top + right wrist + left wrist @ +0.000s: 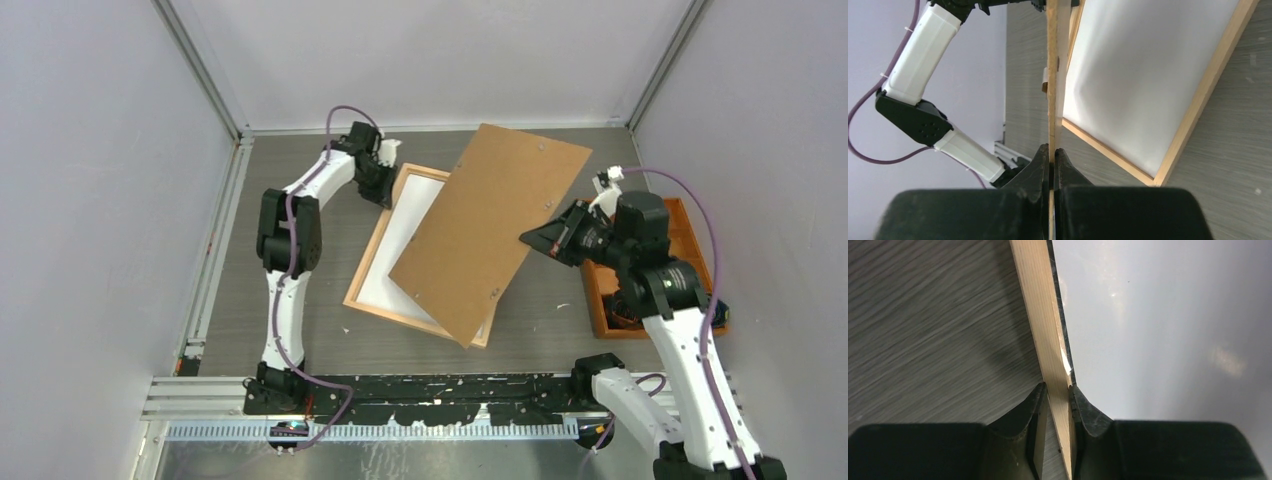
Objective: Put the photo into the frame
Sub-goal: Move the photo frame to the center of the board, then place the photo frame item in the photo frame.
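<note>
Two grips: your left claw (1057,390) pinches a rail of the frame (368,262) — your right claw (1052,150) clamps the frame's backing board by its edge, brown back up, slanted across the frame.

Print side of the photo (490,225) is hidden, the brown thing is the frame's backing board, and it also covers a good chunk of the frame (396,255).
</note>
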